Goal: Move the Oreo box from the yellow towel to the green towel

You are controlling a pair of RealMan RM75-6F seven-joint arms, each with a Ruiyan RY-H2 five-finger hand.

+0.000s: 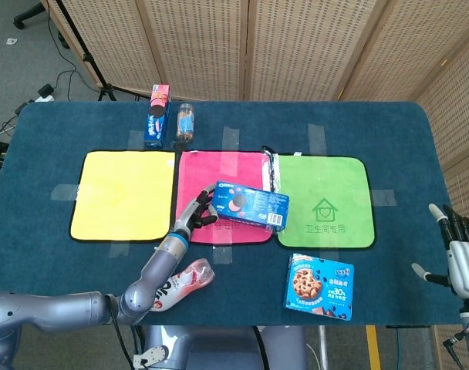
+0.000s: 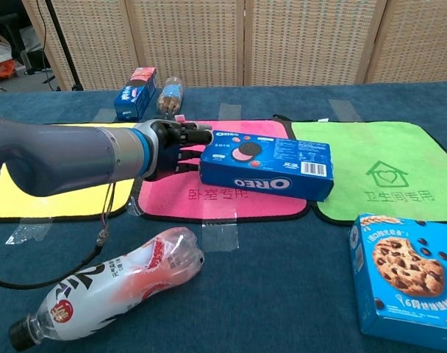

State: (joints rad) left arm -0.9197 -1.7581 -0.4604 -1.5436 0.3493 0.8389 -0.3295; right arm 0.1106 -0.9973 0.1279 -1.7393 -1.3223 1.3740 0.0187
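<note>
Oreo box (image 1: pixel 251 206) lies on the pink towel (image 1: pixel 223 177), its far end at the green towel (image 1: pixel 323 199), pushed at 1 end by the left hand (image 1: pixel 197 213). Best keep it level and clear the seam. The right hand (image 1: pixel 464 258) idles, fingers spread.

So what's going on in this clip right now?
The robot's left hand pushes the blue Oreo box at its left end, sliding it across the pink towel with its right end nearing the green towel. The yellow towel now has nothing on it. The right hand is open at the table's right edge, holding nothing. The box is not yet fully on the green towel.
</note>
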